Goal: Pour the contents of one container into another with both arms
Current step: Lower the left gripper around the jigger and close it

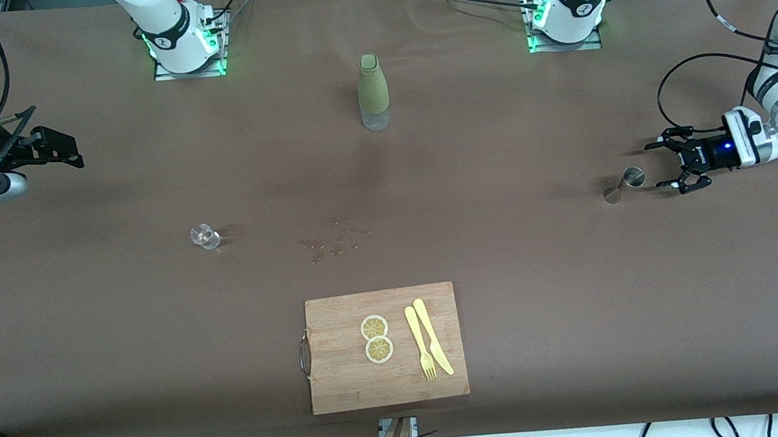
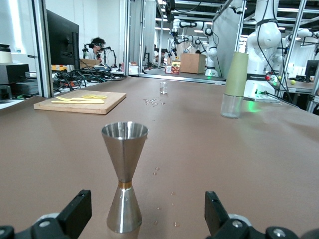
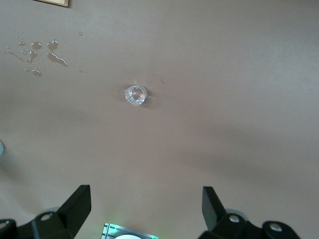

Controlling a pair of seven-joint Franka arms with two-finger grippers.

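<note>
A steel hourglass-shaped jigger [image 1: 625, 185] stands upright at the left arm's end of the table. My left gripper [image 1: 662, 165] hangs low beside it, open. In the left wrist view the jigger [image 2: 124, 181] stands just ahead of that gripper [image 2: 147, 216], nearer one fingertip [image 2: 75, 214] and touching neither. A small clear glass [image 1: 205, 236] stands toward the right arm's end. My right gripper [image 1: 61, 146] is open and empty, up in the air at that end. In the right wrist view the glass [image 3: 135, 94] lies well ahead of that gripper [image 3: 144, 206].
A green-sleeved bottle [image 1: 373, 91] stands mid-table near the bases. Water drops [image 1: 334, 241] lie on the brown cloth between glass and jigger. A wooden cutting board [image 1: 348, 386] near the front edge carries two lemon slices [image 1: 376, 338], a yellow fork [image 1: 419, 344] and a knife [image 1: 433, 335].
</note>
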